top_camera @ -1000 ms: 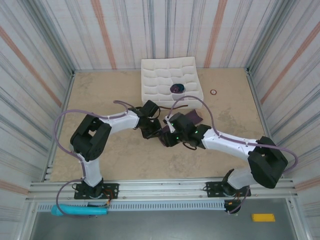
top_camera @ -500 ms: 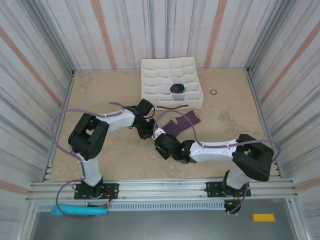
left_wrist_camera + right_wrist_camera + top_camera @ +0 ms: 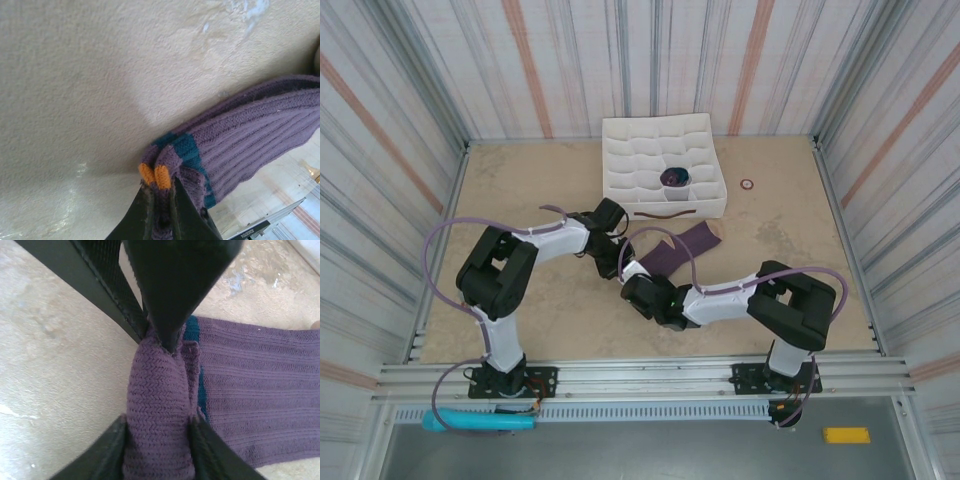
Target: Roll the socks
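The purple socks [image 3: 680,245] lie flat on the table just in front of the white tray, with a teal band [image 3: 187,146] near one end. My left gripper [image 3: 618,262] [image 3: 160,197] is shut on that end, and two orange cuff tips [image 3: 155,176] poke out above its fingers. My right gripper [image 3: 634,290] [image 3: 159,450] faces it from the near side. Its two fingers [image 3: 116,452] press on both sides of a bunched purple fold [image 3: 157,405] of the same socks. The left gripper's dark fingers [image 3: 172,295] meet that fold from above in the right wrist view.
A white compartment tray [image 3: 620,150] stands at the back middle, with a dark rolled bundle [image 3: 675,177] in one cell. A small ring [image 3: 747,184] lies to its right. Striped walls close in the table on three sides.
My right arm has swung left and toward the near edge, and its jaws have closed on the socks' bunched end. The left gripper has kept its hold and has barely moved.
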Available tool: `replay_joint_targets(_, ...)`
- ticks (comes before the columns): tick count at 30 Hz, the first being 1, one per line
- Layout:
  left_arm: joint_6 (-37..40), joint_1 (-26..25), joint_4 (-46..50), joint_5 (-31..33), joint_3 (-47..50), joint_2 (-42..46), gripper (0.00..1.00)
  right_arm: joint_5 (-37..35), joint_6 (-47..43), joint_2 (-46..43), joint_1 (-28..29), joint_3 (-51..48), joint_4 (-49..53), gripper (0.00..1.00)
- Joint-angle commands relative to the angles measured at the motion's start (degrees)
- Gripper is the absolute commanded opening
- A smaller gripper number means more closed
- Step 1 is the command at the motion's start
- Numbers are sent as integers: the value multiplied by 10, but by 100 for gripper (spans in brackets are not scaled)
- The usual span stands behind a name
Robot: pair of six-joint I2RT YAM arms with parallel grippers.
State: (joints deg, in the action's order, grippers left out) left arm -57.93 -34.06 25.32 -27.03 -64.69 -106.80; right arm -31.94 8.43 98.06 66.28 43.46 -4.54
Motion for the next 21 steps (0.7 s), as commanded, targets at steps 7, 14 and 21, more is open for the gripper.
replay_joint_targets(7, 0, 4, -9, -13, 12, 11, 13, 61, 30, 0, -25, -12, -5, 0)
replay_joint_targets(14, 10, 1, -23, 34, 18, 65, 69, 242, 83, -40, -111, -39, 3, 0)
replay_joint_targets(21, 33, 4, -55, 46, 34, 104, 81, 379, 127, -43, -181, -46, 5, 0)
